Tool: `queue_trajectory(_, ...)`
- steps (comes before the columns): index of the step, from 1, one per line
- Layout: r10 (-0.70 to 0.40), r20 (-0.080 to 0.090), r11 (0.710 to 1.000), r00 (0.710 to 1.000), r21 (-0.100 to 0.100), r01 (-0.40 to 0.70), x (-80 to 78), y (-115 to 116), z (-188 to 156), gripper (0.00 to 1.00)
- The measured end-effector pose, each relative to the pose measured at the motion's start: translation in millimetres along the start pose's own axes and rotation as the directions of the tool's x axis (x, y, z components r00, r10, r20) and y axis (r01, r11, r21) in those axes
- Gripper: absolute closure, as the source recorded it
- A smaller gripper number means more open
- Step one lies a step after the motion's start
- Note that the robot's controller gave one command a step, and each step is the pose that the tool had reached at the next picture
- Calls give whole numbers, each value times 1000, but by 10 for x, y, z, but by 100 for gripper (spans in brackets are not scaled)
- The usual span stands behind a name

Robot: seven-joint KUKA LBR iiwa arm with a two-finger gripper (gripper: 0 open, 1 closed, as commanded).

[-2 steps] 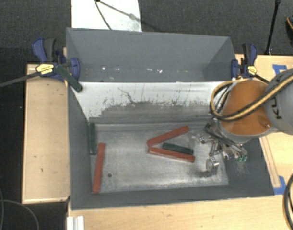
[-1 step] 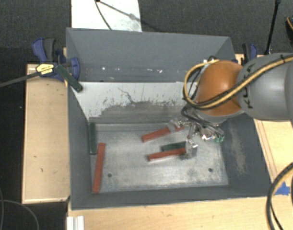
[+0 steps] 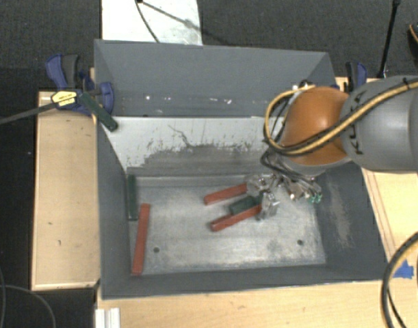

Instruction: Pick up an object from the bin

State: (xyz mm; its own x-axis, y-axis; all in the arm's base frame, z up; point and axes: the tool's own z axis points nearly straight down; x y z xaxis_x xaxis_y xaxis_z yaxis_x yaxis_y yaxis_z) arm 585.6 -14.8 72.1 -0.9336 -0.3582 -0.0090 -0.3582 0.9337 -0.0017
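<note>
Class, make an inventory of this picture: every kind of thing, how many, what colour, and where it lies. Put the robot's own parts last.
bin: one, grey metal, middle of the view.
left red bar: one, reddish brown, lying along the bin's left wall.
green bar: one, dark green, against the left wall, just behind the left red bar.
middle red bars: two, reddish brown, mid-floor; the second lies nearer the front.
green piece: one, dark green, between the middle red bars.
gripper: one, metal, at their right ends.
arm: one, grey, orange cover, from the right.

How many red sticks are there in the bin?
3. One red stick lies along the left wall; an upper middle stick and a lower middle stick end at the gripper, which may hide more.
</note>
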Motion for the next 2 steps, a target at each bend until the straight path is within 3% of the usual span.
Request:
queue_trajectory(1,-21,-2,1000,1000,1,21,92,-9,-580,100)
queue_trajectory(2,-33,1,999,999,3,33,314,-123,-1826,100)
